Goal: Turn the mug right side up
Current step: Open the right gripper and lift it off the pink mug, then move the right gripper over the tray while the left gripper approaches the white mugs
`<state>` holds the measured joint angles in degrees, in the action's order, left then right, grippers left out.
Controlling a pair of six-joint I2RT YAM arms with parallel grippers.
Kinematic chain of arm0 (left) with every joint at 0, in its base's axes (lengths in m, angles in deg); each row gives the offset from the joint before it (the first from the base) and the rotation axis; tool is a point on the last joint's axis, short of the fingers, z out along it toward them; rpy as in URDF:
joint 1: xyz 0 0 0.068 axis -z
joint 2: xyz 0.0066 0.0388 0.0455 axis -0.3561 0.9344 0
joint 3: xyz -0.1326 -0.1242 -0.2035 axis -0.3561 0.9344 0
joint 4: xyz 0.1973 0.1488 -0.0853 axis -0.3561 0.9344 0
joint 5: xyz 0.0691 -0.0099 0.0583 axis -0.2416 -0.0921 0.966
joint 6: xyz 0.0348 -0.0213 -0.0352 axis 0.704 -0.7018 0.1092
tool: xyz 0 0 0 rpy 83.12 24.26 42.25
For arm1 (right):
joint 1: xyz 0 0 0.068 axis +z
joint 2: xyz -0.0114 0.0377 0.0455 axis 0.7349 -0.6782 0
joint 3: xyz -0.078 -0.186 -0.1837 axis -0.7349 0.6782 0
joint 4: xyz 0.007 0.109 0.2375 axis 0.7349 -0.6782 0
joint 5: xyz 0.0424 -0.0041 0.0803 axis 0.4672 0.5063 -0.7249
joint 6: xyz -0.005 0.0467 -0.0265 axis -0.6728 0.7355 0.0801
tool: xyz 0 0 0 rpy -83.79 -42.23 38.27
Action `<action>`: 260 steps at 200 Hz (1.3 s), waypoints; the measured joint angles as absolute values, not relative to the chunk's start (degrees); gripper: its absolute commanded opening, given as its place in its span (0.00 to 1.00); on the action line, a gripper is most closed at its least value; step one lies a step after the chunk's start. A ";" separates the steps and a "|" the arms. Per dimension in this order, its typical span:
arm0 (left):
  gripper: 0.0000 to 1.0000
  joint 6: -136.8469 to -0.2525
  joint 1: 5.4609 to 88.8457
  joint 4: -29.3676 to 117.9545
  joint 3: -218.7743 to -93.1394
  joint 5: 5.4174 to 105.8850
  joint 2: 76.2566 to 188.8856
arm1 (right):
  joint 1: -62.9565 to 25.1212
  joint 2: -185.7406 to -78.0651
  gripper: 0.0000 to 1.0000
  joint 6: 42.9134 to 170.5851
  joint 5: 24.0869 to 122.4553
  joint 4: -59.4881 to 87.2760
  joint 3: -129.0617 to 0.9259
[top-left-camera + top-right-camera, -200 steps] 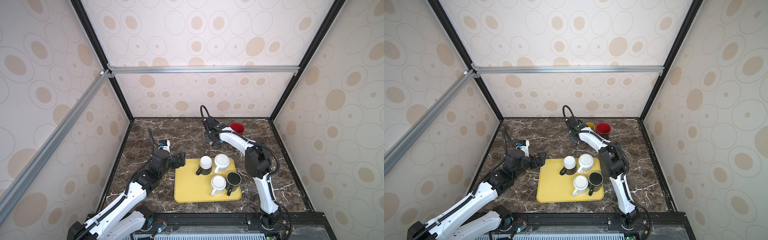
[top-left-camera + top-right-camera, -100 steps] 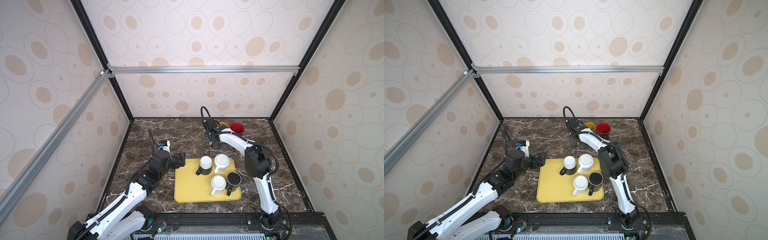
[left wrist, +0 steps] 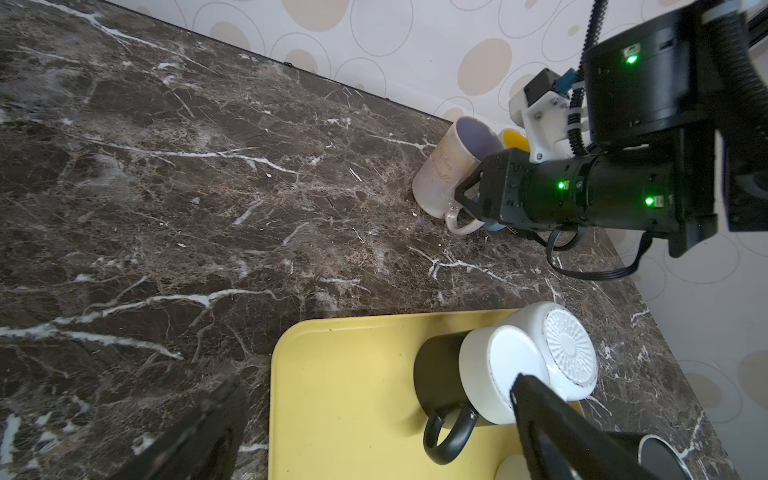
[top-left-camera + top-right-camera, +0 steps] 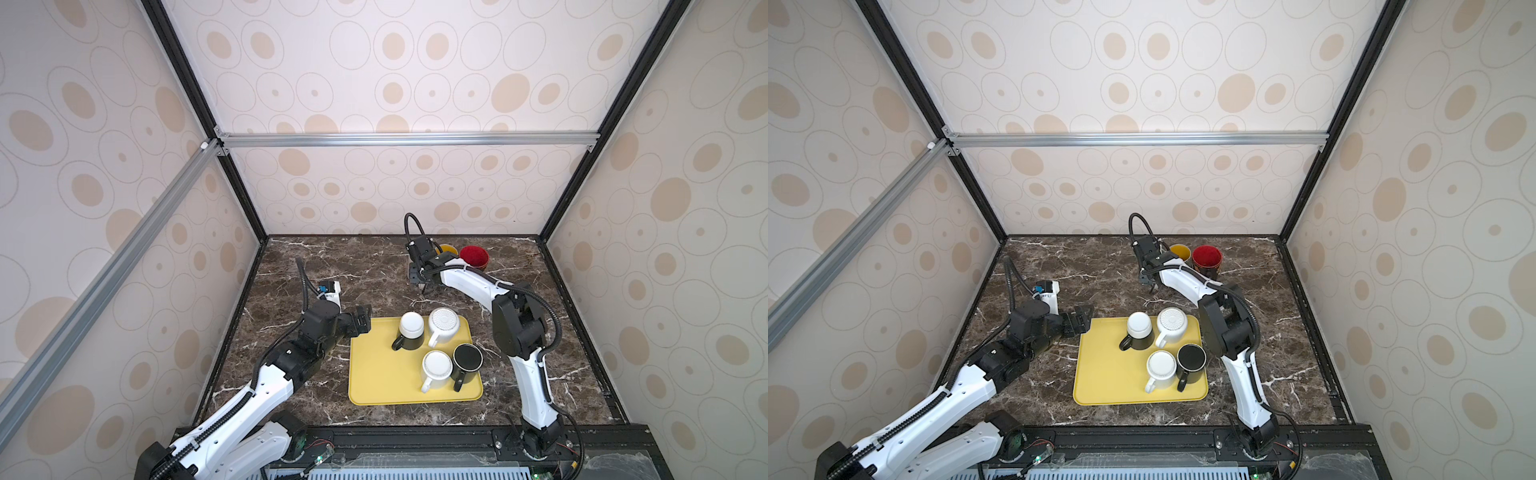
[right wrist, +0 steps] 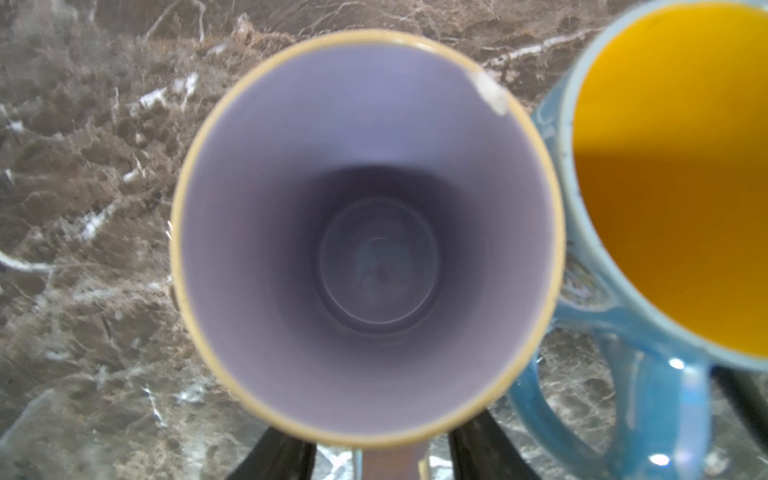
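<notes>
The mug [image 5: 365, 232] stands right side up on the dark marble tabletop [image 4: 332, 266], far back and a little right of the middle. Its lilac inside lies open to my right wrist camera, and its cream rim shows a pale chip. A blue mug [image 5: 673, 166] with a yellow inside stands just beside it. A red mug [image 4: 473, 254] comes next in the row along the back wall.

In my left wrist view the mug's handle [image 3: 459, 222] points toward my right gripper [image 3: 467, 203], which reaches in low from the side. Its jaws stand partly open. My right wrist view shows one dark finger [image 5: 278, 457] on each side of the handle, with a strip of marble between each finger and the handle. That part is blurred, but I see no hold on the mug.

My left gripper [image 4: 363, 319] is well apart from all this, at the far left corner of the yellow tray [image 4: 374, 382]. Its jaws are spread wide and hold nothing. Four more mugs are grouped on the right half of the tray. The two farthest from me have their bases up: a black one with a white base [image 4: 410, 328] and a white one with a ribbed base [image 4: 444, 324]
</notes>
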<state>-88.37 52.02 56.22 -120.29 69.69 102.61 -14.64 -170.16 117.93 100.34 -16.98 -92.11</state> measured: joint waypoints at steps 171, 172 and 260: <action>1.00 -84.67 52.02 44.94 -119.73 72.77 106.74 | -9.32 -131.28 0.84 114.68 97.52 -14.70 -63.96; 1.00 -84.50 52.02 45.14 -120.01 72.66 107.11 | -9.32 -130.95 0.84 114.52 97.30 -14.75 -63.70; 0.98 -77.24 62.40 57.53 -125.58 70.10 116.03 | -6.42 -120.39 0.75 110.81 92.71 -23.25 -57.53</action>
